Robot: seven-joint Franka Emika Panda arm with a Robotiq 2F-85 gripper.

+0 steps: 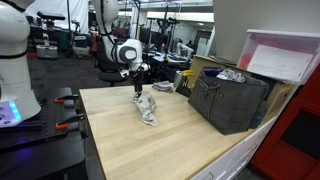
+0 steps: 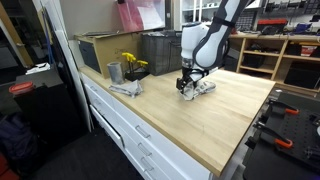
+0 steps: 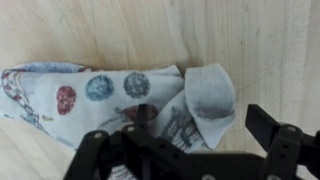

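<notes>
A crumpled white cloth printed with red and blue round patches lies on the wooden tabletop. In both exterior views the same cloth sits near the table's middle. My gripper hangs just above its folded end, jaws open, one finger over the fabric and the other over bare wood. Nothing is held. In an exterior view the gripper points straight down at the cloth; another angle shows the gripper right at the fabric.
A dark crate with a clear bin near it stands along one table edge. A metal cup, yellow-handled tools and a second rag sit near the crate. Red-handled clamps sit on the black plate beside the table.
</notes>
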